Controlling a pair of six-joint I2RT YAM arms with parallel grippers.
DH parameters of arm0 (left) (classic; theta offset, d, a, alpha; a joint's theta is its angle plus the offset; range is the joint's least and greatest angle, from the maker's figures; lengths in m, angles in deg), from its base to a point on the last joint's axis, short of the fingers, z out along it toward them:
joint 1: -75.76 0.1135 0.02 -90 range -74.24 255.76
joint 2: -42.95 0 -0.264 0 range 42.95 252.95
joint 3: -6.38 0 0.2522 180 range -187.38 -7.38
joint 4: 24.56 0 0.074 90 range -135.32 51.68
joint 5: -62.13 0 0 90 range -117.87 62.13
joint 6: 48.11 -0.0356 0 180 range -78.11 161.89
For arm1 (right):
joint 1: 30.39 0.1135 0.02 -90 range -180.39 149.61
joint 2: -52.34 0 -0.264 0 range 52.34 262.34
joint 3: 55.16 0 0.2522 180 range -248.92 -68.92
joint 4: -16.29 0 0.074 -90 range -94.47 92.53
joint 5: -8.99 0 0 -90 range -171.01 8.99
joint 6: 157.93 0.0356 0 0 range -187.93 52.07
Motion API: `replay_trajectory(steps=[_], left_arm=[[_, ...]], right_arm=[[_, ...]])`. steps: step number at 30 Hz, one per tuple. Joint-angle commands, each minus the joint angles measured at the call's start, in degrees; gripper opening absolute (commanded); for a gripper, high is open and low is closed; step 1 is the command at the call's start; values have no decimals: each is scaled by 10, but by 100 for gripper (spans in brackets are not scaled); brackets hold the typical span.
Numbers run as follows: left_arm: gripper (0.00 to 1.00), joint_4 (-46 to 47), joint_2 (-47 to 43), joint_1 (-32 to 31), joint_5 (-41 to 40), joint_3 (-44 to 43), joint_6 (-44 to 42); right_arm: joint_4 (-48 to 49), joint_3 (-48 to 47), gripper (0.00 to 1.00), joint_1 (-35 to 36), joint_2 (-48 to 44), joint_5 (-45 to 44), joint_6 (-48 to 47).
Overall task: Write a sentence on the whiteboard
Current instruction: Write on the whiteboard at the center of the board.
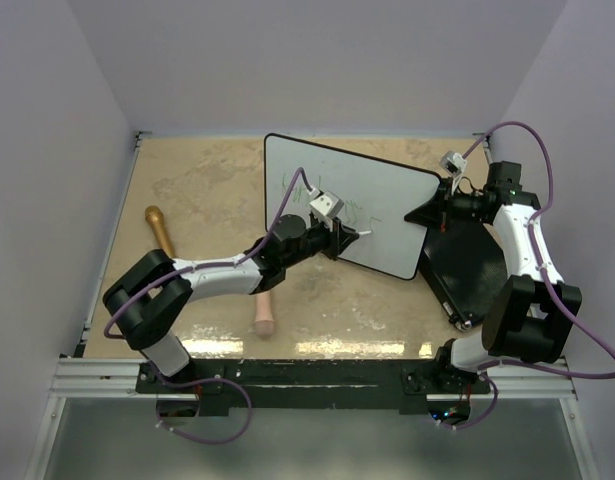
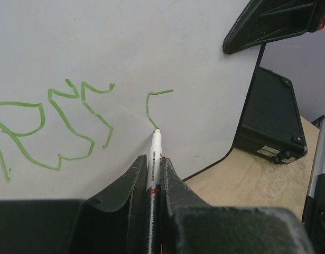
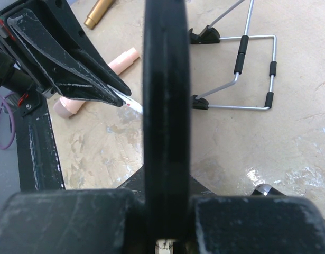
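The whiteboard [image 1: 387,190] stands tilted at the table's centre. Thin green handwriting [image 1: 288,186] runs across it; in the left wrist view several angular green letters [image 2: 67,124] show, none of which I can read. My left gripper [image 1: 347,238] is shut on a white marker [image 2: 153,156], and its tip touches the board at the end of the last green stroke [image 2: 150,108]. My right gripper [image 1: 439,208] is shut on the board's right edge, seen edge-on as a black bar [image 3: 165,95] between its fingers [image 3: 62,222]. It also shows in the left wrist view [image 2: 273,21].
A black flat case [image 1: 469,265] lies right of the board, under my right arm. A gold cylinder [image 1: 159,228] and a pink cylinder [image 1: 264,312] lie on the table to the left. A wire stand [image 3: 247,69] sits behind the board.
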Motion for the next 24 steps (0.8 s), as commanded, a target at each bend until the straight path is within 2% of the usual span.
replay_trajectory(steps=[1,12,19,24], left_arm=[[0,19,9,-2,6,-33,3],[0,18,2,-2,21,-56,4],[0,36,-48,-7,50,-36,9],[0,29,-56,-6,49,-55,5]], right_arm=[[12,-4,0,-2,-20,-32,-13],[12,-4,0,-2,-19,-33,-13],[13,-4,0,-2,-19,-33,-13],[14,-3,0,-3,-19,-34,-13]])
